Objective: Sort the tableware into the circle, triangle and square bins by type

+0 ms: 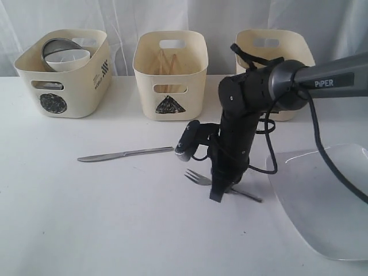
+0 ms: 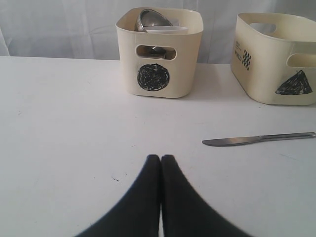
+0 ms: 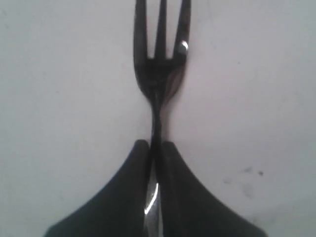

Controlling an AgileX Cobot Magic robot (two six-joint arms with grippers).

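My right gripper (image 1: 218, 192) (image 3: 155, 144) is down at the table, shut on the neck of the steel fork (image 1: 198, 177) (image 3: 160, 64), whose tines stick out past the fingertips. The knife (image 1: 123, 154) (image 2: 256, 139) lies flat on the table in front of the triangle bin (image 1: 170, 67) (image 2: 276, 59), which holds the wooden chopsticks (image 1: 167, 63). The circle bin (image 1: 64, 72) (image 2: 159, 52) holds the steel bowl (image 1: 57, 46) (image 2: 153, 19) and the white bowl (image 1: 69, 59). The square bin (image 1: 276, 46) stands behind the right arm. The large white plate (image 1: 328, 198) lies at the front right. My left gripper (image 2: 161, 157) is shut and empty.
White curtain hangs behind the bins. The right arm's cable (image 1: 270, 144) loops over the plate's far edge. Mugs and spoon are not visible.
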